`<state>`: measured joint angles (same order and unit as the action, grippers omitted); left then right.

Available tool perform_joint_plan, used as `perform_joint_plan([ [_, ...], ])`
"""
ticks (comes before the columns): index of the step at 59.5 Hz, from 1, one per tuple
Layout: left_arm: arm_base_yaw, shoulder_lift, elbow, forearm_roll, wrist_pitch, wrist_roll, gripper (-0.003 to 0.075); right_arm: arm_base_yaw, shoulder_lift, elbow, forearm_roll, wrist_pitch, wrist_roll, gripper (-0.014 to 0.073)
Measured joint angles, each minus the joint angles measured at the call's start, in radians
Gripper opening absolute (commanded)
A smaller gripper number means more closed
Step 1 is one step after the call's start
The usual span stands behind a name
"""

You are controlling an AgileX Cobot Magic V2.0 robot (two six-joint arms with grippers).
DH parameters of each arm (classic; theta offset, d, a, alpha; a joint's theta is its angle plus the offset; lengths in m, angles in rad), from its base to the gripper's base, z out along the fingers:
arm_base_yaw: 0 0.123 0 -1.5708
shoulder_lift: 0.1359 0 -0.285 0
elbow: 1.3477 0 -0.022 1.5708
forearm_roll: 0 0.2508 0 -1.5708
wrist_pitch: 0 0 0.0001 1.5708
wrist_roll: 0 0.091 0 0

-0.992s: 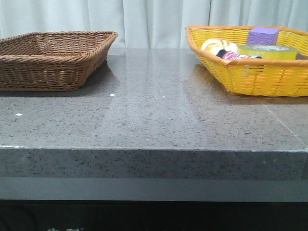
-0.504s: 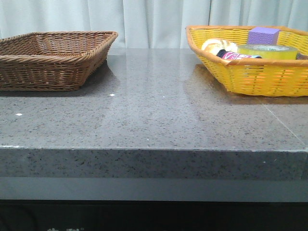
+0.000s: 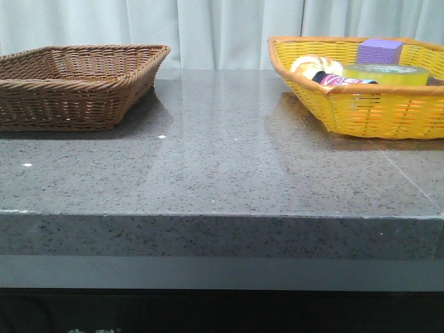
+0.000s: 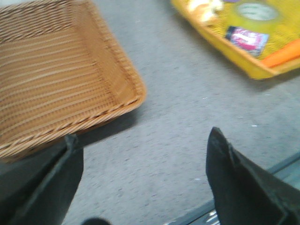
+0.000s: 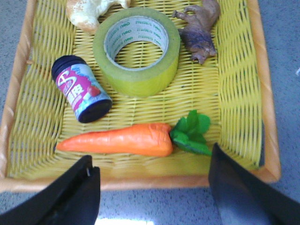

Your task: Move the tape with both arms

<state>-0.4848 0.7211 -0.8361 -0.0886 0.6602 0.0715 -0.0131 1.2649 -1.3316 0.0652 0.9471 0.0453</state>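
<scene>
The tape [image 5: 137,50], a wide yellow-green roll with a hollow centre, lies flat in the yellow basket [image 5: 234,108]. It also shows in the front view as the tape [image 3: 386,73] and in the left wrist view as the tape [image 4: 257,14]. My right gripper [image 5: 151,161] hangs open above the basket's near rim, with nothing between its fingers. My left gripper [image 4: 143,140] is open over bare grey table, beside the brown basket [image 4: 51,79]. Neither arm appears in the front view.
The yellow basket [image 3: 361,104] also holds a carrot [image 5: 117,139], a small bottle [image 5: 80,89], a brown animal toy [image 5: 199,28], a pale bread-like item [image 5: 84,11] and a purple cube [image 3: 380,50]. The brown basket [image 3: 69,83] stands at the table's left. The table edge [image 3: 222,216] is near.
</scene>
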Motion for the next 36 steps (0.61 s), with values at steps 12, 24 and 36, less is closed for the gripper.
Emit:
perform_joint_plan([
  [12, -0.128, 0.0, 0.0, 0.0, -0.051, 0.002, 0.0526, -0.029, 0.247, -0.235, 0.004, 0.121, 0.0, 0.0516],
  [24, -0.169, 0.0, 0.0, -0.004, -0.061, 0.002, 0.0526, -0.043, 0.453, -0.403, 0.004, 0.203, 0.0, 0.0516],
  [36, -0.169, 0.0, 0.0, -0.027, -0.065, 0.002, 0.0526, -0.043, 0.621, -0.537, 0.009, 0.227, 0.002, 0.0505],
])
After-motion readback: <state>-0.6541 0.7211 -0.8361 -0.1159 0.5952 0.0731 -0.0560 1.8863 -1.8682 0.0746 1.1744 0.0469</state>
